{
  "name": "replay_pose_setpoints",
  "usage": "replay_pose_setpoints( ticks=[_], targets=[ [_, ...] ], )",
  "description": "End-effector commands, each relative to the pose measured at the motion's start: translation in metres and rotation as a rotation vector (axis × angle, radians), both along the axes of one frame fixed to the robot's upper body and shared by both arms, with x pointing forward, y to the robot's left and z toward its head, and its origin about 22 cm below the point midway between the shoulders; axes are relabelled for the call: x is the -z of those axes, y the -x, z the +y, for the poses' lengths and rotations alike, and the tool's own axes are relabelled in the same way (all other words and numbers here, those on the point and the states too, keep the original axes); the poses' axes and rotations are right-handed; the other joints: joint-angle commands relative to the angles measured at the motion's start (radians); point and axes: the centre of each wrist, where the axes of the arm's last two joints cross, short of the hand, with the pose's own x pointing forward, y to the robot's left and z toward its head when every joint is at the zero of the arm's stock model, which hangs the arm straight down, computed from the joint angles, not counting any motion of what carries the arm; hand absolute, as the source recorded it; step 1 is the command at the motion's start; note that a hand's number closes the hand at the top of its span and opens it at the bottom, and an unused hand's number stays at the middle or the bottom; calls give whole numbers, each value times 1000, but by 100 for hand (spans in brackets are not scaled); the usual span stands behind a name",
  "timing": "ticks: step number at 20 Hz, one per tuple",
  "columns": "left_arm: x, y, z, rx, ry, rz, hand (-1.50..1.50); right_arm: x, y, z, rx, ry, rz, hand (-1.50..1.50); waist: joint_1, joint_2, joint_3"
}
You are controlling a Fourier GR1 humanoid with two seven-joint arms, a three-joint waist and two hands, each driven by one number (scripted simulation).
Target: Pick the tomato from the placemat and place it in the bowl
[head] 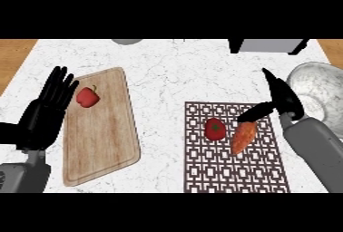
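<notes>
Since the tomato (214, 129) is not yet grasped, it lies on the patterned placemat (201, 172), just to the left of and below the right hand (281, 102), whose fingers are spread and hold nothing, with the thumb stretched toward a carrot (242, 137) lying between hand and tomato. The grey bowl (321, 86) is found just to the right of this hand, probably so that the carry stays short. The left hand (47, 111) is rested open, fingers up, beside a wooden cutting board (100, 140) bearing a red bell pepper (88, 97).
</notes>
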Motion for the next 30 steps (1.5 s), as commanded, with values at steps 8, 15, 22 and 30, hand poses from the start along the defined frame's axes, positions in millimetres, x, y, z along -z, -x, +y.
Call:
replay_pose_setpoints(
  ticks=[8, 15, 22, 30],
  targets=[
    [0, 5, -8, 11, 9, -22, 0, -85, -44, 75, -260, 24, 561, -150, -4, 0, 4],
    [-8, 11, 8, -11, 13, 3, 0, -91, -48, 82, -215, -3, 571, -150, -22, -3, 5],
    [11, 4, 14, -30, 20, -2, 0, -51, -15, 108, -214, -23, 577, -150, -39, -3, 5],
    [6, 20, 7, -18, 6, -6, 0, -31, -4, 88, -184, 59, 457, -150, -25, -1, 5]
  ],
)
